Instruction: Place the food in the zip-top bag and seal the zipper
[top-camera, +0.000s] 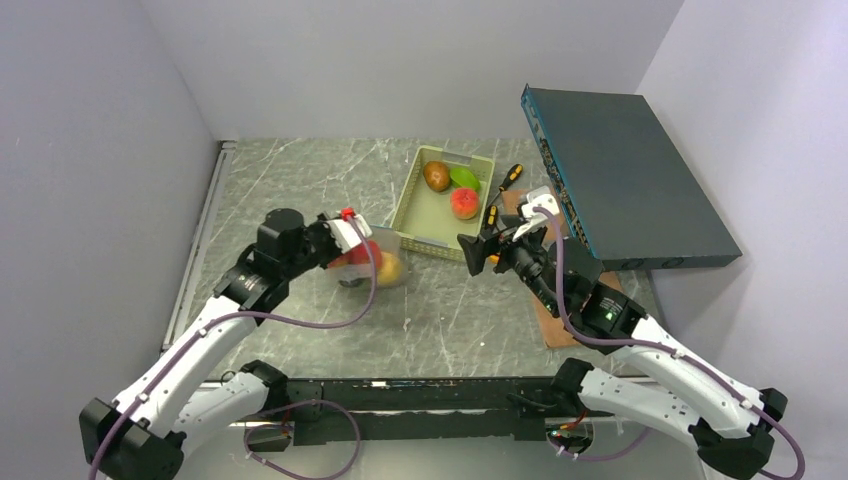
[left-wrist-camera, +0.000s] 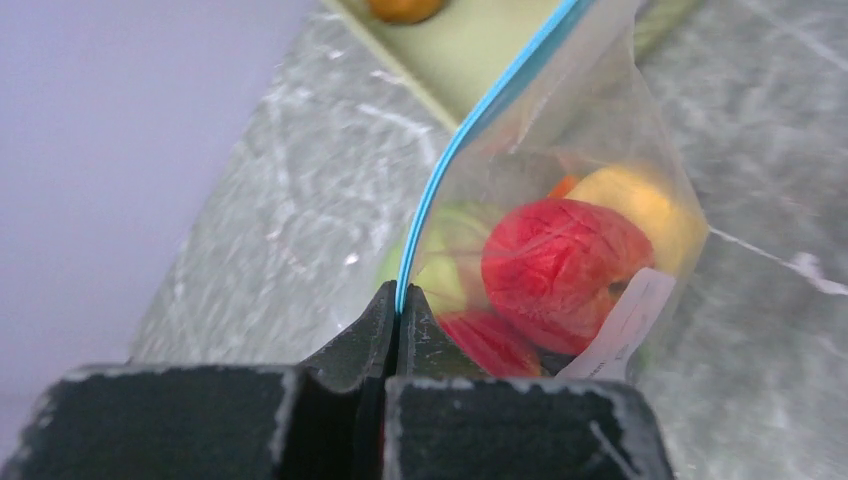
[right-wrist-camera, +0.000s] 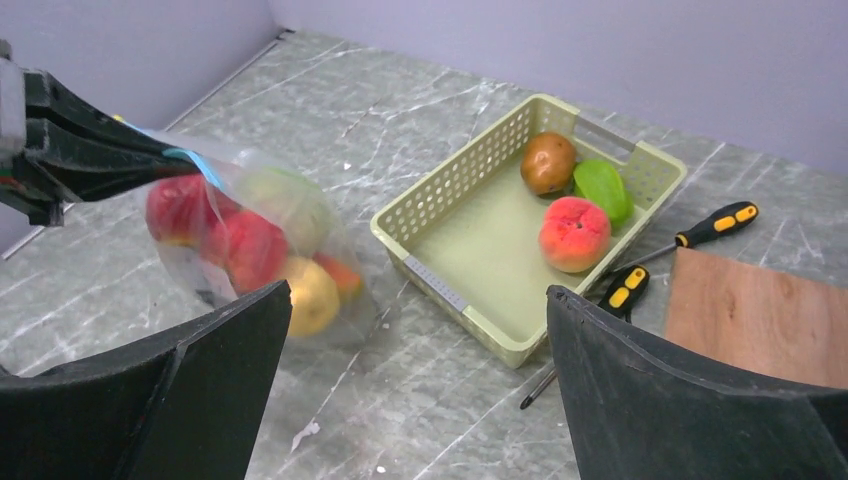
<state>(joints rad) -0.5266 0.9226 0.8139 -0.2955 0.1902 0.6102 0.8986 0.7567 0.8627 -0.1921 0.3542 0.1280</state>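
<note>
Left jaws tight on zipper (left-wrist-camera: 455, 140): wrist view.

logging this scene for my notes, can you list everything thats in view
zip-top bag: one, clear, held up left of the basket
zipper: one, light blue, along the bag's mouth
food in bag: several, red, yellow, green, orange; exact count unclear
basket: one, pale green, mid table
food in basket: three, brown, green, red, at its far end
screwdrivers: two, yellow and black handles, right of basket
wooden board: one, brown, right
flat box: one, dark teal, far right
table: grey marble
left gripper: shut on the zipper
right gripper: open, empty
</note>
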